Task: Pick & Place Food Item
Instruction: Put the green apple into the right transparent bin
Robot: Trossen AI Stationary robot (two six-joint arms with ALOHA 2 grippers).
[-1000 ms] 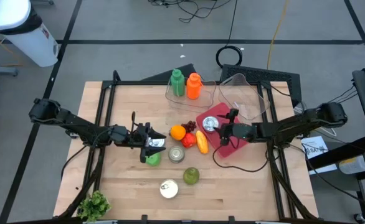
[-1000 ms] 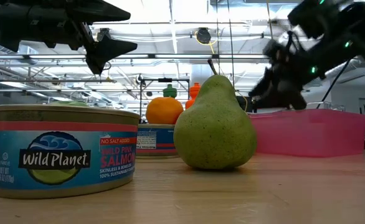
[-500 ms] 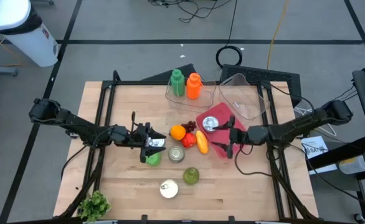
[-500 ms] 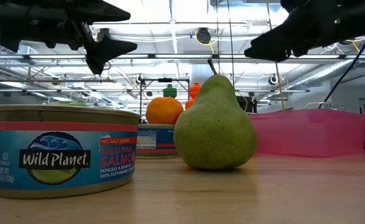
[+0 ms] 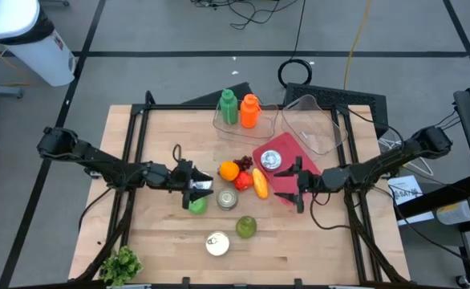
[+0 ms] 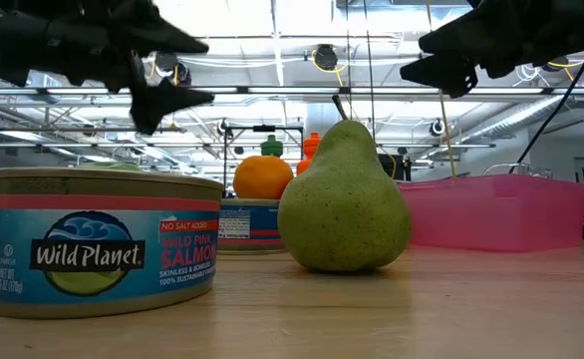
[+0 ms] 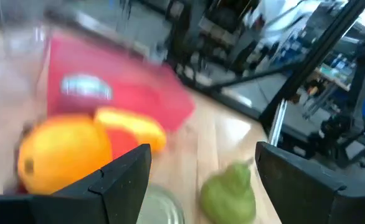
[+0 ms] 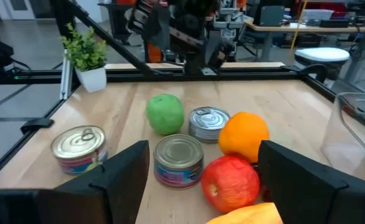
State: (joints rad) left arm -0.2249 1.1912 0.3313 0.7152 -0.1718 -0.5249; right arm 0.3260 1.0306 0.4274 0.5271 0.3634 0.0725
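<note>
High view puts the food in a loose cluster at the middle of the wooden table (image 5: pixel 155 241): an orange (image 5: pixel 228 170), a red apple (image 5: pixel 243 180) just beside it, a yellow-orange piece (image 5: pixel 260 183) lying against the edge of the pink tray (image 5: pixel 287 152), and dark grapes (image 5: pixel 245 163) behind them. One can (image 5: pixel 271 160) sits inside the pink tray. On the bare wood in front of the cluster stand a second can (image 5: pixel 228 199), a green pear (image 5: pixel 245 227) and a salmon can (image 5: pixel 216 243) nearest the front edge. A green apple (image 5: pixel 196 205) lies just beside the left gripper (image 5: pixel 196 189), which hangs above the table with another can (image 5: pixel 203 185) close at its tips; the left wrist view shows its two fingers spread wide with nothing between them. The right gripper (image 5: pixel 297 186) hovers over the front corner of the pink tray, its fingers likewise parted and empty in the right wrist view, facing the orange and red apple. Behind the cluster stand a green bottle (image 5: pixel 228 107) and an orange bottle (image 5: pixel 249 111), next to a clear container (image 5: pixel 311 122). A small potted plant (image 5: pixel 119 265) sits at the front left corner.
</note>
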